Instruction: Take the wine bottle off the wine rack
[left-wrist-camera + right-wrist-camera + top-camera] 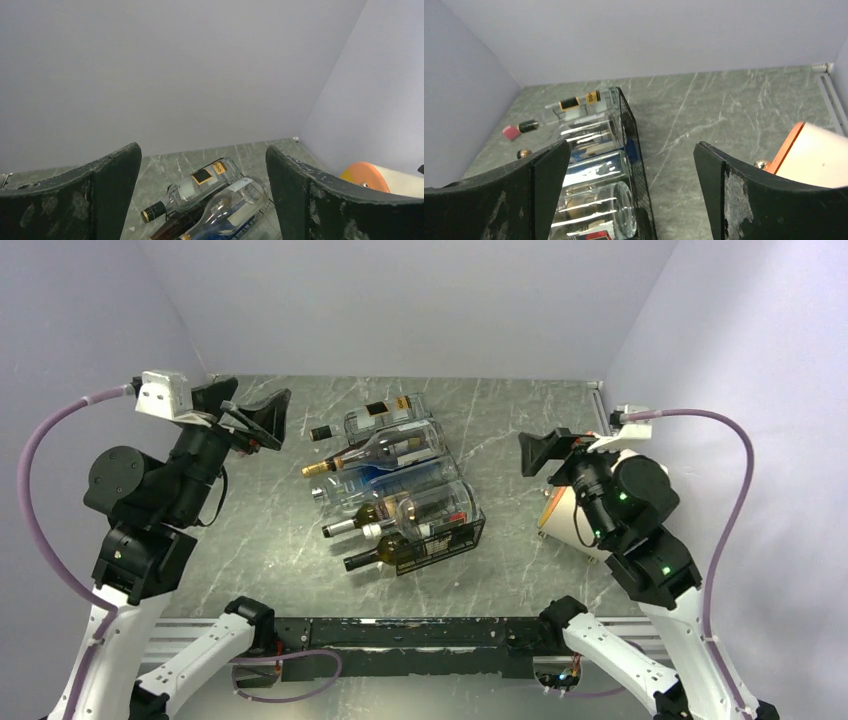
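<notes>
The black wire wine rack (466, 536) lies in the middle of the table, set at an angle. Several bottles lie on it side by side, necks to the left: a clear one with a black cap (385, 418) at the far end, a gold-capped one (388, 450), and a dark one (385, 554) at the near end. My left gripper (268, 422) is open and empty, raised left of the rack; its view (201, 147) shows the far bottles (200, 184) below. My right gripper (535, 455) is open and empty, raised right of the rack; its view (631, 145) shows the rack's mesh wall (628, 117).
A white roll with an orange end (560, 515) lies right of the rack under the right arm; it also shows in the right wrist view (819, 155) and the left wrist view (380, 180). A small pink piece (510, 132) lies by the far bottle's cap. Walls close in on three sides.
</notes>
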`<state>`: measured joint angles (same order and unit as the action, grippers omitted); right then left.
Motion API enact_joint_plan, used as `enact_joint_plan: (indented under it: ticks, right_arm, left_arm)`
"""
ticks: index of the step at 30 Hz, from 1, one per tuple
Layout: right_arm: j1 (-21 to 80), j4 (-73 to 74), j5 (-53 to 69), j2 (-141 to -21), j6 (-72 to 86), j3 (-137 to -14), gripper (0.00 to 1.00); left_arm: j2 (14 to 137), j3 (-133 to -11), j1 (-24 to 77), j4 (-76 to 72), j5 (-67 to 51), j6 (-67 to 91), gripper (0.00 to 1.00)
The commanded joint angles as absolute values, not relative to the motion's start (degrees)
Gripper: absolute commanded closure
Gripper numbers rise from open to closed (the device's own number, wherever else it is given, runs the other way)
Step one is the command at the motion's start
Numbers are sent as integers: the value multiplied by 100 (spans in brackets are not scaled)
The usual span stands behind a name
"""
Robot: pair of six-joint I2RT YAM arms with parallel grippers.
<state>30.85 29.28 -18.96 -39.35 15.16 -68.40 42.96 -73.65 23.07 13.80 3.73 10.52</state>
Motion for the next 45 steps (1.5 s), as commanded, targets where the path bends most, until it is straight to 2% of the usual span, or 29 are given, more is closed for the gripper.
enact_joint_plan:
  ticks: [1,13,18,25,32,36,45]
  right_arm:
    - [3110,2560,-2032,-3886,1674,-6407,0]
    - [3138,2504,-2359,-4225,2098,-5833,0]
    - [3153,2296,-2140,-4158,1921,-5693,0]
    - [3169,2439,-1056,-4403,990,-5830,0]
    - [3323,2617,607,-5333,232,-6321,0]
    - [4086,2647,628,-5833,-81,-6566,0]
    - [6715,3384,-546,-7436,-1201,-7469,0]
  left_arm:
    - [4374,-7339,2263,1673,591,1041,2]
    - [4645,-7176,2223,2352,666,1358,1]
    - [4813,-6846,2205,2550,520,1700,1]
    - [5126,-6408,2176,2911,448,2338,1]
    - [5334,-6331,2154,3172,657,2487,1]
    - [5287,-6357,2145,3268,860,2440,0]
    - [5066,-6316,2136,3553,1133,2456,0]
